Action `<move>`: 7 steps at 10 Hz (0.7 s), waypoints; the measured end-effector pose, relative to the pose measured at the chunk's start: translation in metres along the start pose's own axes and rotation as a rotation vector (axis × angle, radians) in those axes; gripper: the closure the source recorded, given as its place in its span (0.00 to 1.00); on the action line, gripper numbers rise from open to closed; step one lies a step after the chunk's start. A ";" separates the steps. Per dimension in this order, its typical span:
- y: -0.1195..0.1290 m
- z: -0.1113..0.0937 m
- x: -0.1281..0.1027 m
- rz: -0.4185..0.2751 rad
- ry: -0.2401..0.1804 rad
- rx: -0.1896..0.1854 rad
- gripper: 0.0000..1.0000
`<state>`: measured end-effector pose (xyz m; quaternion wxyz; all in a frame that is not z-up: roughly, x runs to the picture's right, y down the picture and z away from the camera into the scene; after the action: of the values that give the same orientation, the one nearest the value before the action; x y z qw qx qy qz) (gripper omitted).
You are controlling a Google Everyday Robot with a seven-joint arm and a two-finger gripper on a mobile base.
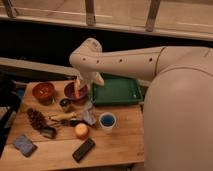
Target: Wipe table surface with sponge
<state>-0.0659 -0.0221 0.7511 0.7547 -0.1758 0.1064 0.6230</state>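
Note:
The table surface is a light brown wooden plank top filling the lower left of the camera view. The sponge is a small blue-grey pad lying flat at the table's front left corner. My gripper hangs down from the white arm's wrist over the right-hand red bowl at the back of the table. It is far from the sponge, up and to its right. The big white arm covers the right side of the view.
A green tray lies at the back right. A second red bowl, a small dark cup, a pine cone, a grey crumpled thing, a yellow-orange ball, a white cup and a black oblong block are spread over the table.

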 end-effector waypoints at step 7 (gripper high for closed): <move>0.070 0.039 0.013 -0.231 0.069 -0.034 0.20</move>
<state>-0.1344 0.0164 0.7725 0.8142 -0.2212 0.1007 0.5273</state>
